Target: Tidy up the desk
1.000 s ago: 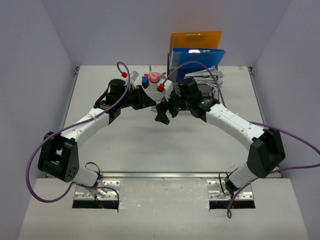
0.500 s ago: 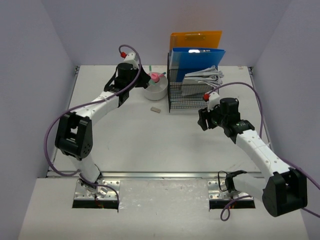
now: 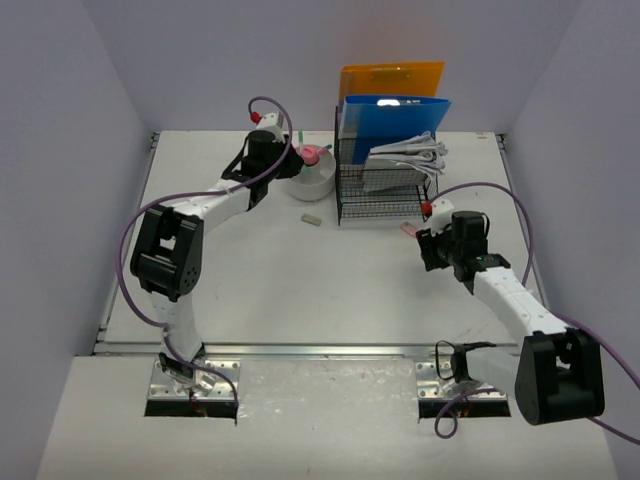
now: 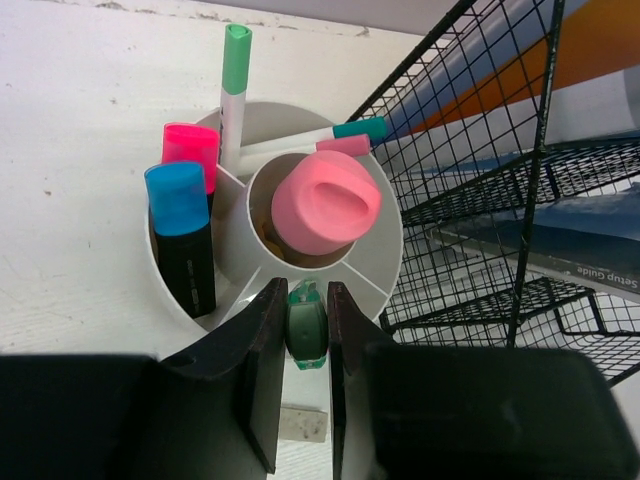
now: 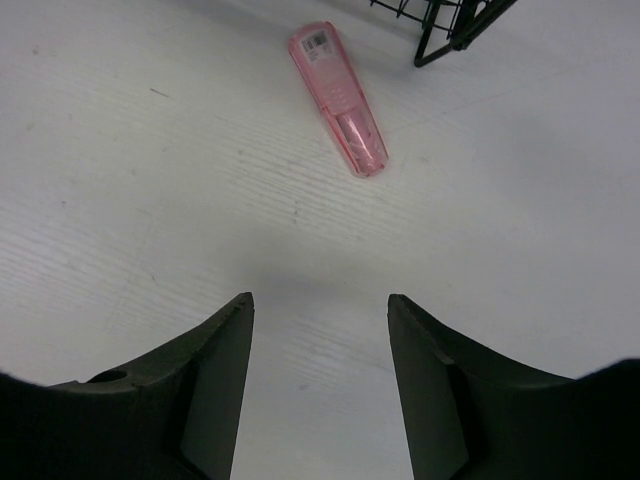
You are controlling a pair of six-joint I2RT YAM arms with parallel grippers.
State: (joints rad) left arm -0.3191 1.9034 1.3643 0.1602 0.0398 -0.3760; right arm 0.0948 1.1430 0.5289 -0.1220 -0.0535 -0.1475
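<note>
Big flat white desk (image 3: pixel 280 290) fills the floor between pale lavender walls. A silver metal rail (image 3: pixel 320 350) runs along its near edge, by both arm bases.

Left arm reaches to the far middle. Left claw (image 4: pixel 306 298) is clenched on a small dark-green plastic item (image 4: pixel 306 332), pinched between both fingers, right at the near rim of a white round compartment organizer (image 4: pixel 385 250).

In the organizer:
- blue-capped black highlighter (image 4: pixel 182 235) and pink-capped highlighter (image 4: pixel 190 152), upright at its left side
- green-capped white marker (image 4: pixel 234 80), standing at the back
- teal-capped pen (image 4: pixel 330 135), lying across
- fat pink round-topped thing (image 4: pixel 325 203), in the centre cup

Small grey rectangular eraser (image 3: pixel 311 218) lies flat on the desk just in front of the organizer.

Black wire rack (image 3: pixel 385 195) stands just right of the organizer; touching or not, can't tell. Blue folder (image 3: pixel 395 115) and orange folder (image 3: pixel 390 78) stand upright at its back, with grey papers (image 3: pixel 405 160) on a shelf.

Right claw (image 5: pixel 318 305) is released, fingers apart, nothing between them, low over bare desk. A pink translucent flat stick-shaped item (image 5: pixel 338 98) lies on the desk ahead of it, near the rack's front corner foot, clear of the fingers.
</note>
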